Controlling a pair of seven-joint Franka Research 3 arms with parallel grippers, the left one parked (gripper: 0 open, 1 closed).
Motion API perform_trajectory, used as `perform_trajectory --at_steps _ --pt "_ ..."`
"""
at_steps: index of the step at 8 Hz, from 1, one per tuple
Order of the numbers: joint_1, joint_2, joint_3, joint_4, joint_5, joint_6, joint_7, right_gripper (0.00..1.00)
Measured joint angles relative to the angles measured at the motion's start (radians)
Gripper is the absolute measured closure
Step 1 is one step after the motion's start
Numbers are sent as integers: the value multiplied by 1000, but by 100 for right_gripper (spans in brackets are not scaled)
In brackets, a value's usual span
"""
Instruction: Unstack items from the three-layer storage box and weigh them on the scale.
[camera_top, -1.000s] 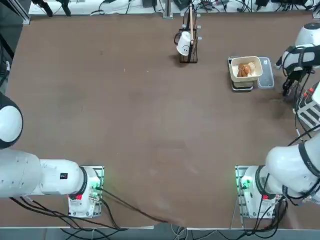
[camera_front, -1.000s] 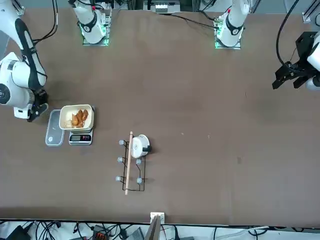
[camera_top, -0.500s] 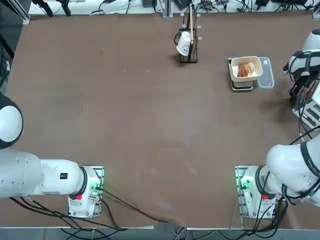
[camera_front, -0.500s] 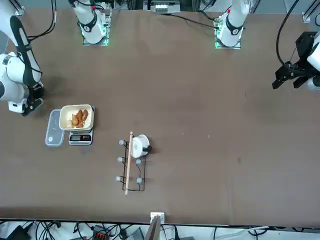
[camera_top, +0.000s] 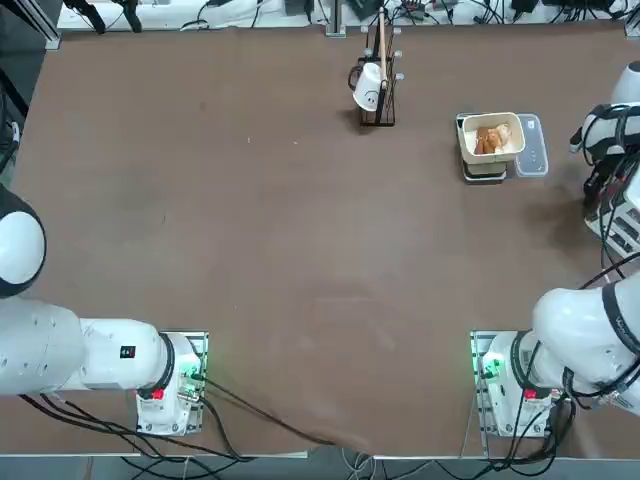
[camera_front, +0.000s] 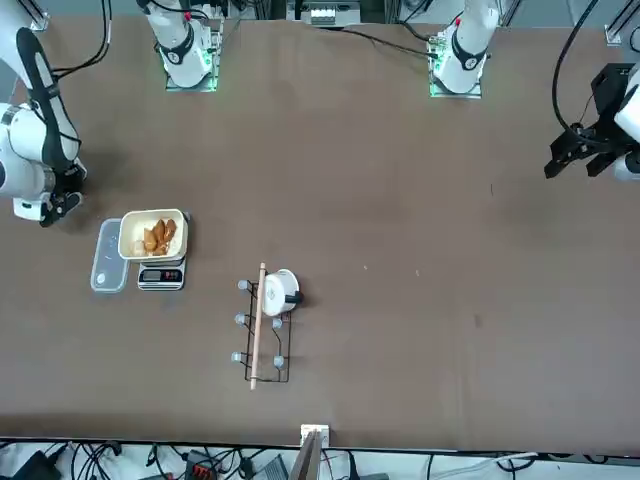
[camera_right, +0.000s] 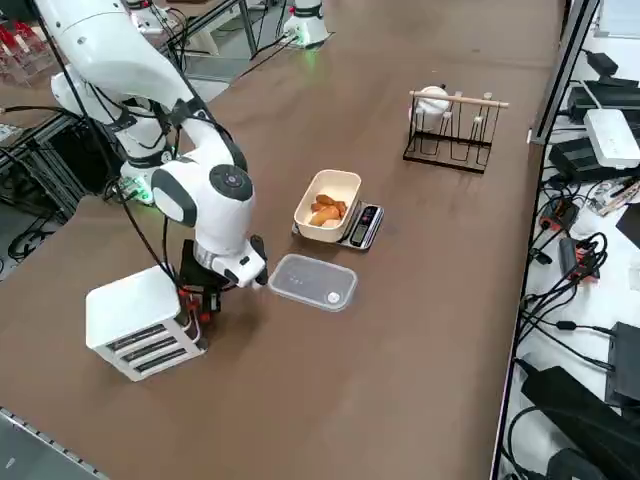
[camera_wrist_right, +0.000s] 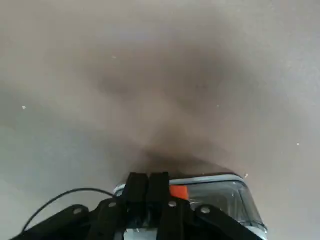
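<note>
Right pincer (camera_wrist_right: 151, 181): black, two-fingered, pressed together with nothing pinched, low beside the storage box. Storage box (camera_right: 145, 322): three-layer, white casing, dark see-through drawers, upright on the brown bench (camera_top: 280, 230) toward its right edge; red-orange parts show at the side by the pincer. Digital scale (camera_right: 366, 227): small, flat, dark grey, with a display, set in the far right part of the bench, farther from the near edge than the box. Bowl (camera_top: 510, 121): cream, rounded-square, resting on the scale. Items (camera_top: 489, 141): small rounded lumps, reddish-brown and pale tan, gathered inside the bowl. Lid-like panel (camera_right: 313, 282): clear plastic, rectangular with rounded corners, lying flat just beside the scale, on the side toward the right edge of the bench. Rack (camera_right: 457, 130): black wire with a pale wooden rod, standing near the far edge, left of the scale. Mug (camera_top: 367, 88): white, black-handled, on the rack's left side.
</note>
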Motion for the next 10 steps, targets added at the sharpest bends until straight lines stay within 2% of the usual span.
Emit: perform_trajectory --at_steps 6,7,8,10 --pt "-2 -9 9 3 -14 -25 -9 97" --pt "-5 -29 26 13 -1 -69 -8 97" --pt "-9 -60 65 40 72 -138 -2 97" --pt "-8 -116 163 176 286 -351 81 96"
